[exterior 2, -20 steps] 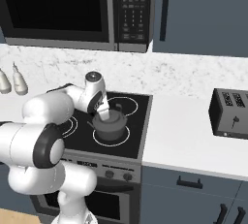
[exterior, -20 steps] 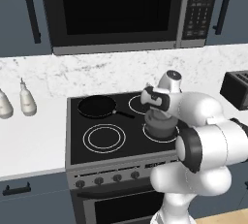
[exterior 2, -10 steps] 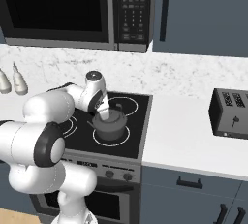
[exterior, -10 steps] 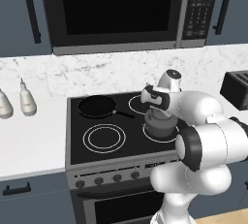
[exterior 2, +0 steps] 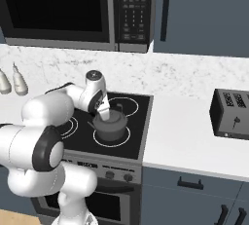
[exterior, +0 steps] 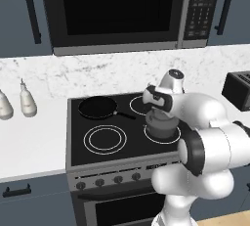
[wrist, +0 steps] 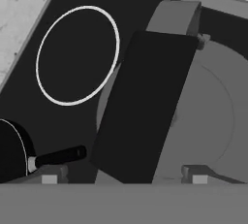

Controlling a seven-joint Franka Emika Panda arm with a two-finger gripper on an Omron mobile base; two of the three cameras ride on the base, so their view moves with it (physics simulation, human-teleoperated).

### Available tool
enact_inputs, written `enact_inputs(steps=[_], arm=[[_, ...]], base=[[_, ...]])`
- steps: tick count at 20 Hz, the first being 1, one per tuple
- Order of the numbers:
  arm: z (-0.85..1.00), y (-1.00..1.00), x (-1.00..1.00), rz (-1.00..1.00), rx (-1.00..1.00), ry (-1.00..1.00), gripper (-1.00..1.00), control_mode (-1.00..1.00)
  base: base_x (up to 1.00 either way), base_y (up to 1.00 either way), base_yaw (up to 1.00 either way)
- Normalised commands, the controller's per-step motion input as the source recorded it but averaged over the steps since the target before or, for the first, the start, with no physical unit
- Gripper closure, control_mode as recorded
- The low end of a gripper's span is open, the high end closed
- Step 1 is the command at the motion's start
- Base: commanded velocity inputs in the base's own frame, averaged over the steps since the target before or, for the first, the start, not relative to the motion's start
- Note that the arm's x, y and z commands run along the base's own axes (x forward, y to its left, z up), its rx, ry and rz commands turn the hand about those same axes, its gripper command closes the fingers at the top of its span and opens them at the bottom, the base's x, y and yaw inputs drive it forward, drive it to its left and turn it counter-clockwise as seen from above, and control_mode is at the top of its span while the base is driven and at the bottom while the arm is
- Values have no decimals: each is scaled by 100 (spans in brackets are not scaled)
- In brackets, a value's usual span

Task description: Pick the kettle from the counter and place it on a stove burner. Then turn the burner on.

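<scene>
The dark grey kettle [exterior: 161, 126] [exterior 2: 111, 125] stands upright on the stove's front right burner [exterior: 171, 139] [exterior 2: 99, 142]. My gripper [exterior: 156, 113] [exterior 2: 104, 114] hangs right over its lid and is open. In the hand view the gripper [wrist: 124, 174] has its two fingertips [wrist: 52, 175] far apart, with the kettle's arched handle [wrist: 140, 116] rising as a dark slab between them, touching neither. The kettle's round top [wrist: 208, 116] lies behind the handle. The white counter [exterior: 29, 137] [exterior 2: 194, 136] flanks the stove. A row of knobs [exterior: 100, 182] [exterior 2: 109, 174] runs along the stove front.
A flat black frying pan [exterior: 97, 106] [wrist: 12, 150] sits on the back left burner, its handle pointing toward the kettle. Two bottles [exterior: 27, 102] [exterior 2: 19, 83] stand on the left counter, a toaster [exterior: 239, 90] [exterior 2: 231, 114] on the right. A microwave [exterior: 117, 10] hangs above.
The jaws have spread apart and let go of the kettle's handle. The kettle stays put on the front right burner; the arm has hardly moved.
</scene>
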Motion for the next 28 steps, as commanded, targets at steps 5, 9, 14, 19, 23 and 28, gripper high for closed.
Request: enact_inputs(steps=[5,9,14,19,23,28], arm=[[55,3,-11,0,0,-6,-100,-100],[95,13,-38,0,0,-13,-100,-100],[75,8,-94,0,0,-14,-100,-100],[18,0,-100,0,-4,-24,-100,-100],[0,1,-90,1,-15,-38,-100,-100],[0,0,-16,0,-1,-11,-100,-100]], base=[[0,0,0],[0,0,0],[0,0,0],[0,0,0],[0,0,0],[0,0,0]])
